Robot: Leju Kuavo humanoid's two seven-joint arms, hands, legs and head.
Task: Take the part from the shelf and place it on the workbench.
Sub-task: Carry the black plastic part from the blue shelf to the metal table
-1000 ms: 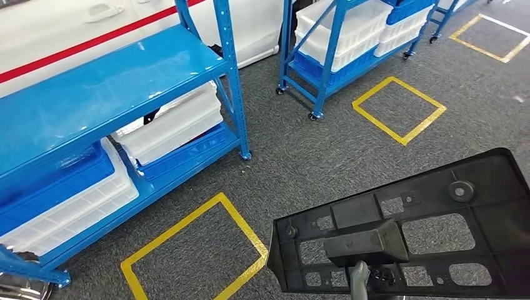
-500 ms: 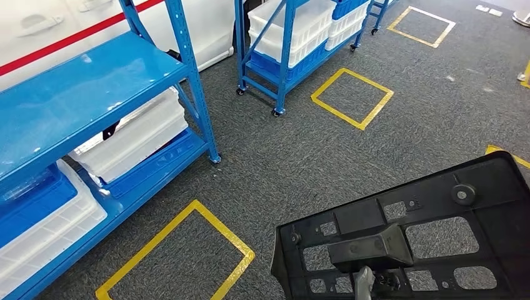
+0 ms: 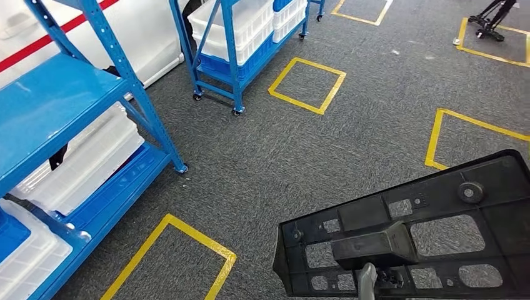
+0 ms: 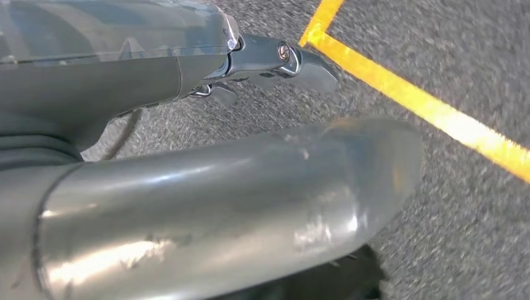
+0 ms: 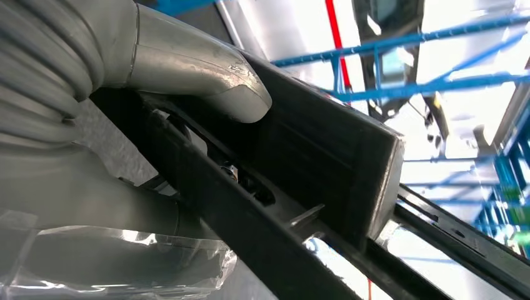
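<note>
The part [image 3: 500, 212] is a flat black plastic panel with several cut-outs and a raised block near its middle. In the head view it hangs low on the right above the carpet, and my right hand [image 3: 367, 282] grips it from below, one grey finger reaching up beside the block. In the right wrist view the right hand [image 5: 94, 125] clamps the panel's block [image 5: 312, 150], thumb on top. My left hand [image 4: 219, 187] hangs over the carpet with nothing in it, its fingers stretched out.
A blue shelf [image 3: 56, 106] with white crates [image 3: 87, 156] stands at the left. A wheeled blue rack [image 3: 237, 37] with more crates is behind it. Yellow tape squares [image 3: 306, 84] mark the grey carpet. A dark stand [image 3: 494, 15] is far right.
The picture has slid left, so the camera has turned right, away from the shelf. The part keeps its place in my right hand.
</note>
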